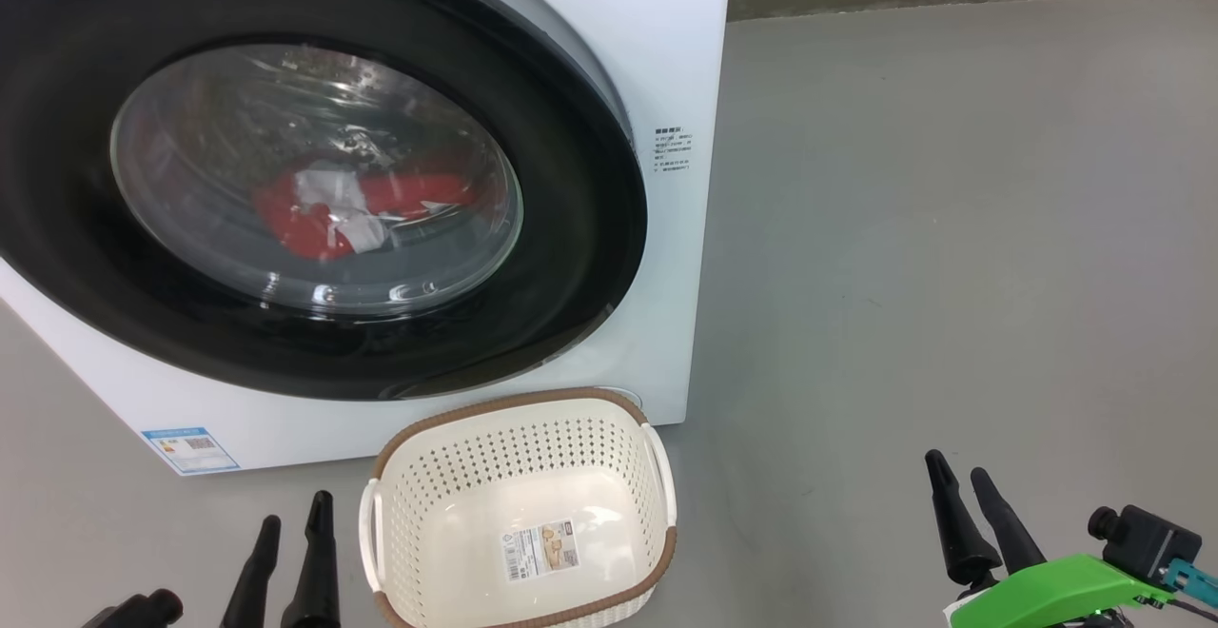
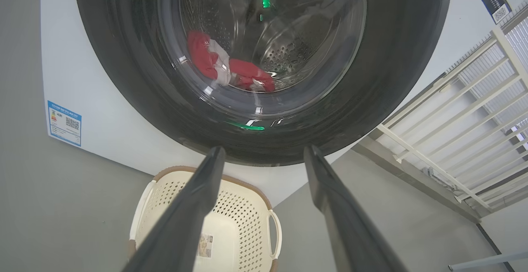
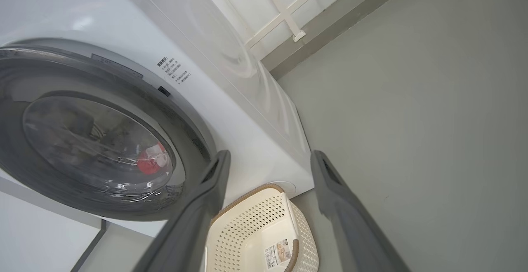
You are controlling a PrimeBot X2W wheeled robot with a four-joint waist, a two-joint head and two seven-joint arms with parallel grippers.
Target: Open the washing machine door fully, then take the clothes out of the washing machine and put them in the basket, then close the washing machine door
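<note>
Washing machine (image 1: pixel 685 57): big and white. It stands on the grey floor (image 1: pixel 952 228) and takes up the left side of the head view.
Door (image 1: pixel 571 257): round, shiny and black, with a clear glass bowl in the middle. It lies flat against the washer front, closed.
Clothes (image 1: pixel 314 219): red cloth with white bits. They lie low inside the drum, and you see them through the glass.
Basket (image 1: pixel 519 438): cream, full of little holes, with a brown rim. It sits mouth up on the floor, just in front of the washer and under the lower right part of the door.
Sticker (image 1: pixel 542 550): flat on the basket's bottom.
Left gripper (image 1: pixel 297 507): low in the head view, just beside the basket's left side and not touching it. Its two dark fingers point up at the door. The jaws are wide apart and hold nothing.
Right gripper (image 1: pixel 957 465): low on the right, well apart from the basket, over bare floor. The jaws are wide apart and hold nothing.
Blue label (image 1: pixel 190 449): on the washer's front, at the bottom left.
Small print (image 1: pixel 672 150): on the white front, just right of the door.
White railing (image 2: pixel 474 111): seen beside the washer in the left wrist view.
</note>
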